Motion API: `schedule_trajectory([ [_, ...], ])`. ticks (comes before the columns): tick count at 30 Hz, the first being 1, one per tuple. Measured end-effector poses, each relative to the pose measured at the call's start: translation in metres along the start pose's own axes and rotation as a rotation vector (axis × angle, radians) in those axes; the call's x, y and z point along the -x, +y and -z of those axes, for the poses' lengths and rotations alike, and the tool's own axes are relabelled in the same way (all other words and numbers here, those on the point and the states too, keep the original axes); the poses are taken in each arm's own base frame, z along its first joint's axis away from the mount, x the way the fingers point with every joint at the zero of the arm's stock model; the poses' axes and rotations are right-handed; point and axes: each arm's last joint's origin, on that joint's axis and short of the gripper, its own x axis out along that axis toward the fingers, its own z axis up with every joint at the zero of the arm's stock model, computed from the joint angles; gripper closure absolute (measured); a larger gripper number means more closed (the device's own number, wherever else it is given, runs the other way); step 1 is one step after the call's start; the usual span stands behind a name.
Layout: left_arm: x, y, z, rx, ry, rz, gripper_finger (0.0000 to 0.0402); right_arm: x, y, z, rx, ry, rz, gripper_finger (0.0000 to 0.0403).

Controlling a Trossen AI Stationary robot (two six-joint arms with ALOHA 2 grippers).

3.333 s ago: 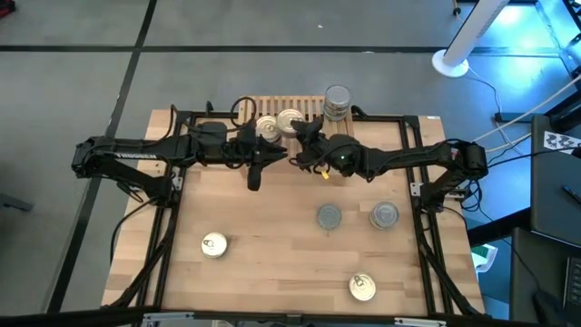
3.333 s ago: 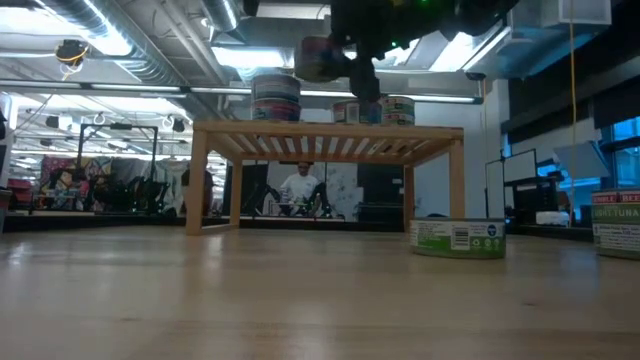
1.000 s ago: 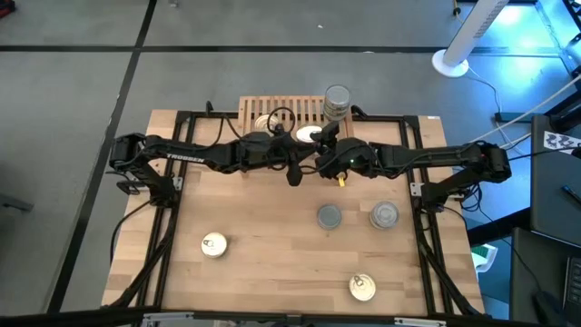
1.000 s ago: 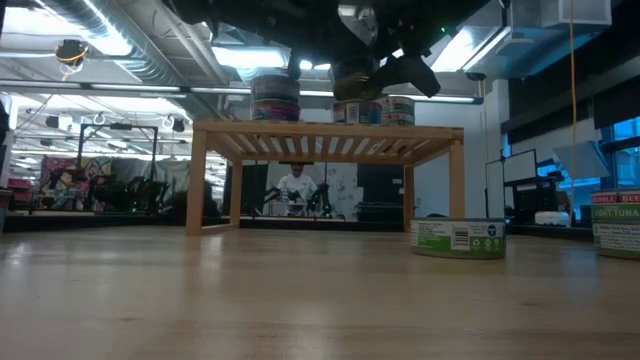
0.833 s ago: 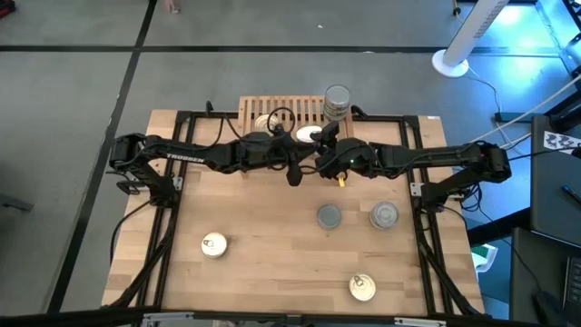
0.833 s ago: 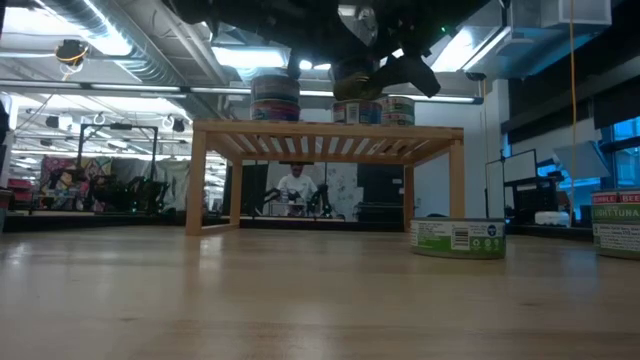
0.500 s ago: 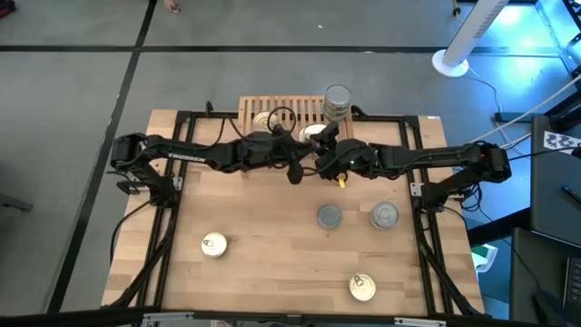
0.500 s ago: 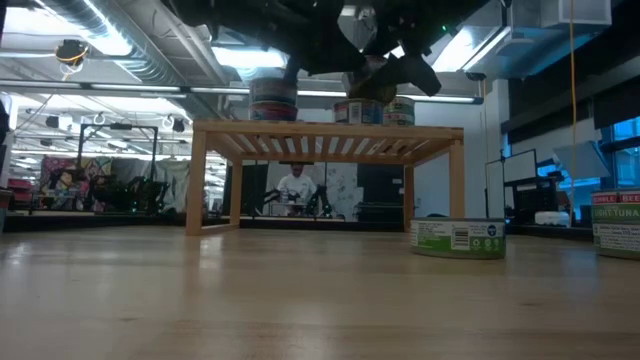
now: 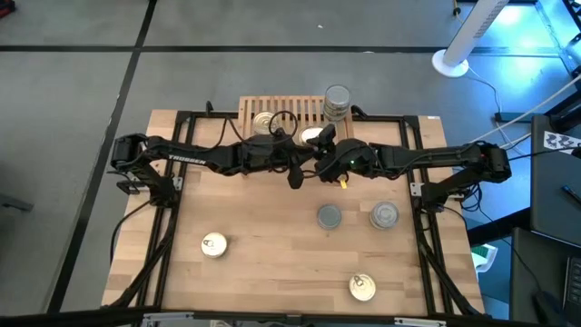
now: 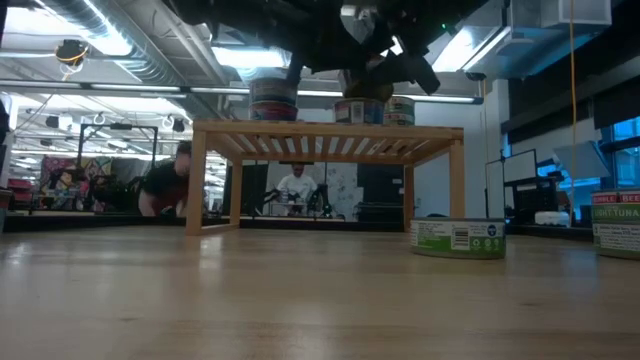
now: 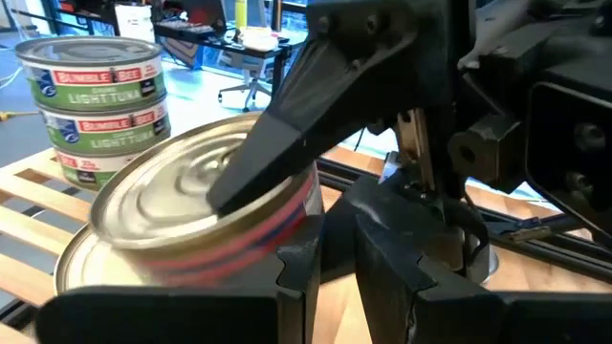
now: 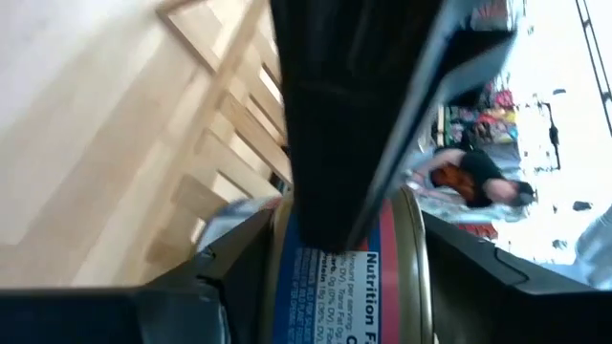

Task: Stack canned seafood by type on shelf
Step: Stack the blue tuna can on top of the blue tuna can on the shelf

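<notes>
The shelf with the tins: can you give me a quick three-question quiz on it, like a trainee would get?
1. True or false: four tins lie on the table, off the shelf.
2. How many tins make the green-labelled stack? A two, B three, C five.
3. Fill in: the top tin, sitting on the gold-lidded one, has a ___ band.
Key: 1 true; 2 B; 3 red.

One camera looks straight down on my whole table; another sits at tabletop level, facing the room. Both see the shelf (image 9: pixel 281 110), and my wrist cameras crowd close against it.
</notes>
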Motion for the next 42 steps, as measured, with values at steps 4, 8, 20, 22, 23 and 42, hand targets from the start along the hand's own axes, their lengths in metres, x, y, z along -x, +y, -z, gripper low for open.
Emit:
schedule_trajectory([
  [4, 0.001, -0.003, 0.000, -0.001, -0.001, 0.009, 0.0341, 0.000, 0.000, -0.001, -0.001, -0.020, -0.009, 0.0173],
  [8, 0.001, -0.003, 0.000, 0.022, -0.002, 0.008, 0.0341, -0.001, 0.000, 0.000, -0.003, -0.018, -0.007, 0.0173],
  [20, 0.000, -0.002, 0.000, 0.022, -0.002, 0.002, 0.0341, -0.005, 0.001, 0.000, -0.006, -0.015, -0.004, 0.0173],
  [22, 0.000, -0.002, 0.000, 0.022, -0.002, 0.002, 0.0341, -0.009, 0.002, -0.001, -0.012, -0.011, 0.011, 0.0173],
  [23, 0.000, -0.002, 0.000, 0.022, -0.002, 0.002, 0.0341, -0.011, 0.003, -0.001, -0.008, 0.002, 0.016, 0.0173],
  [42, 0.000, -0.002, 0.001, 0.020, 0.002, -0.006, 0.0341, -0.020, 0.007, -0.002, 0.041, 0.087, 0.052, 0.0173],
])
